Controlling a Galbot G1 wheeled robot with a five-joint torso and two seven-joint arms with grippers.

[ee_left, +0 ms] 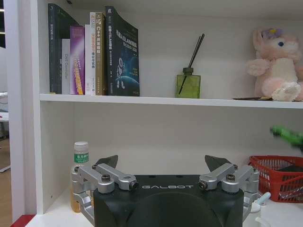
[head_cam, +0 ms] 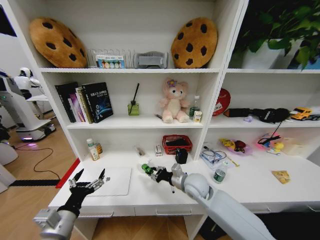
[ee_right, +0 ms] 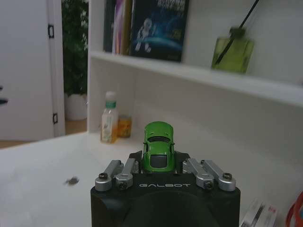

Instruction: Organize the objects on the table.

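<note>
Head view: right claw (head_cam: 151,171) grips green car (head_cam: 146,168); laptop (head_cam: 112,181) alongside.

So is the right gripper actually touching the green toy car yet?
Touching. In the right wrist view the green toy car sits clamped between the right gripper fingers, held above the table.

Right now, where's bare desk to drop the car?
Right end effector holds the green car above the desk. Bare: front strip right of the laptop, and the stretch between the green-capped bottle and the yellow piece. Crowded: back edge around the red basket and cables. Left end effector hovers open at the laptop's left edge.
</note>
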